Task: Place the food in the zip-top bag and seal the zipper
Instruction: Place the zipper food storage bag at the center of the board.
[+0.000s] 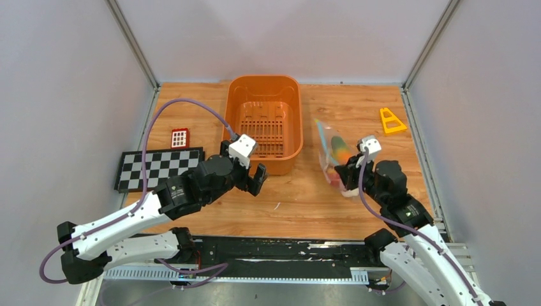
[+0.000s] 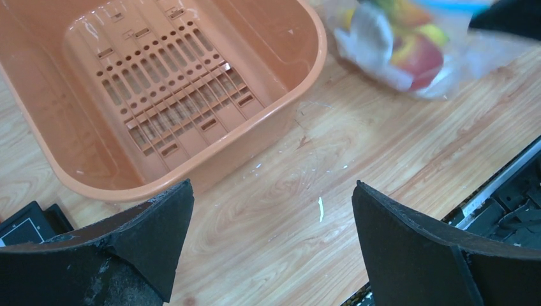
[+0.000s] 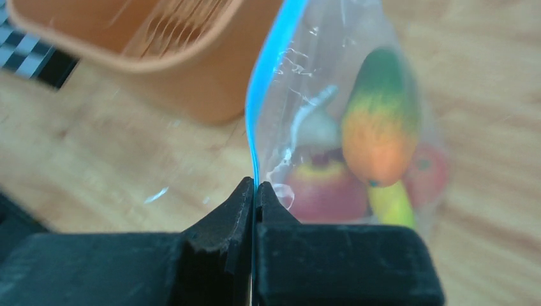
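Observation:
The clear zip-top bag (image 1: 332,156) lies right of the orange basket, with the food (image 3: 381,131) inside: a green-orange piece, red fruits, a yellow banana and a white piece. My right gripper (image 3: 255,186) is shut on the bag's teal zipper (image 3: 265,70), which runs up and away from the jaws; it sits at the bag's near end in the top view (image 1: 348,173). My left gripper (image 2: 273,191) is open and empty above bare table, just in front of the basket. The bag also shows in the left wrist view (image 2: 408,44).
The orange slotted basket (image 1: 265,121) stands empty at the middle back. A checkerboard mat (image 1: 159,167) and a small red grid block (image 1: 180,137) lie at the left. A yellow triangle piece (image 1: 390,120) lies at the back right.

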### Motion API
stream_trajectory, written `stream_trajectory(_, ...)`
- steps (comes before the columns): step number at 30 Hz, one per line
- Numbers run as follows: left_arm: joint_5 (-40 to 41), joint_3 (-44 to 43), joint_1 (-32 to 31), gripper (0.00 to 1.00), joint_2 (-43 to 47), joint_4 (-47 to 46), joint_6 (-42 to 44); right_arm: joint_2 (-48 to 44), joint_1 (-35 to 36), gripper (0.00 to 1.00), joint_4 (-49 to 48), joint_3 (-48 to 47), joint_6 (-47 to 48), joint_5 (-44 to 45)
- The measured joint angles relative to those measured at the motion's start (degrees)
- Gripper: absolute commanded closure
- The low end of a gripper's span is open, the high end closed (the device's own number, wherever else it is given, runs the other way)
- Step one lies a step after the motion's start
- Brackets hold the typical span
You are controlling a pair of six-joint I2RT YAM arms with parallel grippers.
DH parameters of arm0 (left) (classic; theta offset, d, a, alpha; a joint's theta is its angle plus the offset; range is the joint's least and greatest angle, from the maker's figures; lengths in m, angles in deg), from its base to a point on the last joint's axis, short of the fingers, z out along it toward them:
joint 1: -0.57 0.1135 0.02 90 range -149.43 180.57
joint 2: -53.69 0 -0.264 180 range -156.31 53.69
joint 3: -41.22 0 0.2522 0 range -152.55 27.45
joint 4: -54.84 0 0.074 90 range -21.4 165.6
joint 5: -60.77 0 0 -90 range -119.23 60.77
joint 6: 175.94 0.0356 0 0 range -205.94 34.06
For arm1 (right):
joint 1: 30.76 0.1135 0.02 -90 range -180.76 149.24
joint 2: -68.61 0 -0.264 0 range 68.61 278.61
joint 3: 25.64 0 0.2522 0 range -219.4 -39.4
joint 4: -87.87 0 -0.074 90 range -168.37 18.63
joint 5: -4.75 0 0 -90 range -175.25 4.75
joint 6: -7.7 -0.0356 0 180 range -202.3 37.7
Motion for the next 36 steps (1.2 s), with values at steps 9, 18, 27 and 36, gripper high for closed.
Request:
stream_trajectory(9, -0.02, 0.0, 0.28, 0.0, -1.53, -0.07, -0.11, -9.07, -0.15, 0.9, 8.81, 2.45, -4.63, -20.44)
stream_trajectory(18, -0.09, 0.0, 0.33, 0.0, -2.6, -0.04, -0.44, 10.43, 0.42, 0.35, 17.79, -5.9, -1.53, -41.0)
stream_trajectory(27, 0.81, 0.0, 0.63, 0.18, -0.13, 0.0, -1.18, 3.04, 0.61, 0.39, 7.41, -7.21, -6.6, -29.86)
stream_trajectory(36, -6.73, 3.32, 1.6, 0.17, -4.17, -0.87, -2.45, 16.61, 0.61, 0.39, -0.74, -1.11, -9.94, -18.75)
